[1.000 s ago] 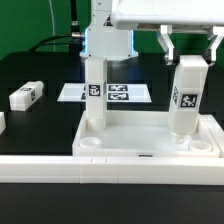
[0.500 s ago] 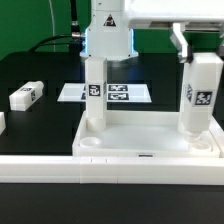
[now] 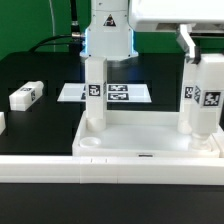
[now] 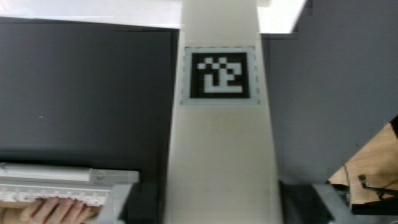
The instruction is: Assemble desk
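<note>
Exterior view: pincer [image 3: 205, 50], partly closed, grips the top of a square white tagged plastic leg [image 3: 203, 95]. Leg has shifted toward the exterior view's right and hangs upright below the pincer, over a corner of the large white rimmed tray-like top [image 3: 140, 135]. Likely lining up with the socket.

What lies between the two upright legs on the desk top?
Nothing: the exterior view shows the desk top bare between the freestanding leg and the gripped leg.
</note>
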Motion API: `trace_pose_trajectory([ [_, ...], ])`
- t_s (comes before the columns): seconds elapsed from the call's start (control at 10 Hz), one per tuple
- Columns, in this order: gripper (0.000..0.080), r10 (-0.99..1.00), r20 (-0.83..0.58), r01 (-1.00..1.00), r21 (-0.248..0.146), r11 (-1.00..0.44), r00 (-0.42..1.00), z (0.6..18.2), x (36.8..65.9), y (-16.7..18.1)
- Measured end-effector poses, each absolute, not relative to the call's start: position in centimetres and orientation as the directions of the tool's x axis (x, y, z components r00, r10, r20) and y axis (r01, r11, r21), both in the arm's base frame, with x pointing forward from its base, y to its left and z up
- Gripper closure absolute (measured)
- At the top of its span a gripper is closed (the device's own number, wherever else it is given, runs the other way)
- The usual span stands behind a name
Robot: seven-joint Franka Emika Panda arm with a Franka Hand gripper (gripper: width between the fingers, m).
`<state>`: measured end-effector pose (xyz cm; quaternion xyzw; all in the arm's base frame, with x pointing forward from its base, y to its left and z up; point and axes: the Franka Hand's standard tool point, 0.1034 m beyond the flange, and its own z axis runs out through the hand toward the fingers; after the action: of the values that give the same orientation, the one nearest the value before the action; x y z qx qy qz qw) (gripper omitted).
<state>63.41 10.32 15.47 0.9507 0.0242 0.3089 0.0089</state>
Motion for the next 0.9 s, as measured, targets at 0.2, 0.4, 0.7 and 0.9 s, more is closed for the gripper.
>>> trace_pose_trajectory([
  [0.2, 0.0505, 0.051, 0.584, 0.041, 0.030, -0.999, 0.810, 15.31, 63.21, 10.65],
  [0.4, 0.0505, 0.053, 0.584, 0.043, 0.031, -0.999, 0.810, 15.25, 63.18, 10.70],
  [0.7, 0.0505, 0.062, 0.577, 0.048, 0.039, -0.998, 0.814, 14.87, 62.93, 10.37],
  [0.9, 0.0505, 0.063, 0.575, 0.049, 0.041, -0.998, 0.816, 14.78, 62.87, 10.30],
])
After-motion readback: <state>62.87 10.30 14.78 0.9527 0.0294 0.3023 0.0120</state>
